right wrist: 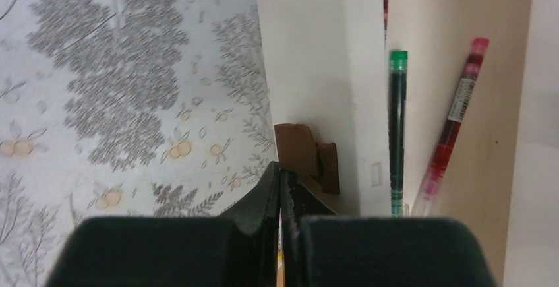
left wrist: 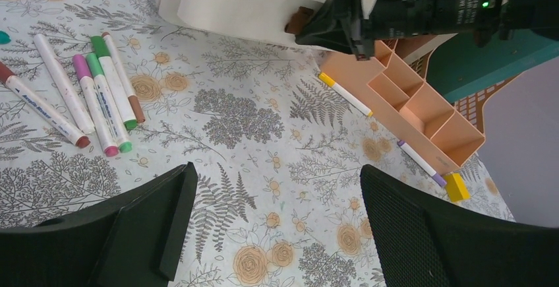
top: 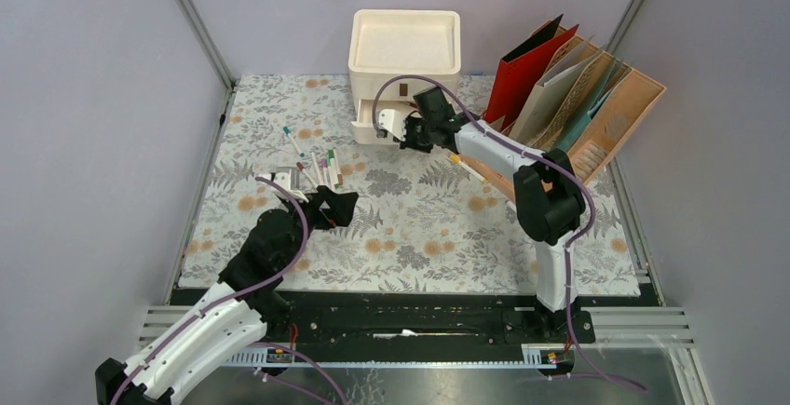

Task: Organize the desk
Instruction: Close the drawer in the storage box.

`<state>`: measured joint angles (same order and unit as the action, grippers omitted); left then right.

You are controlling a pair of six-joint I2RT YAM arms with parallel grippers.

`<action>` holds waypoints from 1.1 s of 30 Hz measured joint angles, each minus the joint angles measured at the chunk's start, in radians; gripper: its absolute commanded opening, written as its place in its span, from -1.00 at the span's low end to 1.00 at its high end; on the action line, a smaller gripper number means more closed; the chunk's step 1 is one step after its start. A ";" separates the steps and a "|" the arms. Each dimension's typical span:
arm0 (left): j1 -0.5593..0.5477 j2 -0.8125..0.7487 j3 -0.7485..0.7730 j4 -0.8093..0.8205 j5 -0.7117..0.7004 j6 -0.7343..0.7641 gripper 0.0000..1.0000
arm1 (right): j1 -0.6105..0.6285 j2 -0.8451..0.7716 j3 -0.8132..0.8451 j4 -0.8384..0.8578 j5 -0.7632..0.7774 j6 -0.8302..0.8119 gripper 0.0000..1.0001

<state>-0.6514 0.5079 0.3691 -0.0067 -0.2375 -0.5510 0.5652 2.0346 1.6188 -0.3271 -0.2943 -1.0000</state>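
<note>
My right wrist camera sees inside the drawer [right wrist: 359, 69]: one green pen [right wrist: 397, 128], one red pen [right wrist: 455, 115], one orange pen. My right gripper [right wrist: 280, 171] is clenched beside the handle [right wrist: 306, 152], my left gripper [left wrist: 277, 188] released.

**Top camera:** fixed high above and behind the arm bases [top: 550, 317], it looks down and forward over the whole desk [top: 419, 228] from a distance.

**Left wrist camera:** mounted behind the left hand [left wrist: 277, 171], it looks low across the desk. It takes in the markers [left wrist: 92, 95] ahead and to that hand's left. Farther ahead is the cream drawer unit [left wrist: 231, 3], with the right hand [left wrist: 336, 23] at its front.

**Right wrist camera:** pressed close, it looks past its own fingertips at the brown knob [right wrist: 300, 152] just beyond them and the pens [right wrist: 397, 128] lying inside.

All three views share the drawer unit's front and the right hand.
</note>
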 measured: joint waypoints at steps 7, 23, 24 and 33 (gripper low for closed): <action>0.003 0.018 0.013 0.001 0.005 -0.004 0.98 | 0.023 0.072 0.037 0.185 0.139 0.144 -0.61; 0.008 0.040 0.013 0.018 0.024 -0.027 0.97 | 0.008 0.122 0.151 0.266 0.214 0.225 -0.61; 0.009 0.042 0.013 0.020 0.025 -0.027 0.97 | 0.005 0.142 0.169 0.275 0.230 0.230 -0.62; 0.012 0.044 0.013 0.031 0.036 -0.045 0.98 | -0.037 0.221 0.232 0.378 0.333 0.260 -0.64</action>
<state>-0.6392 0.5518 0.3817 0.0246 -0.2012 -0.5964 0.5282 2.2555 1.8511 0.0509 0.0383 -0.7403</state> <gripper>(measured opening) 0.987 0.174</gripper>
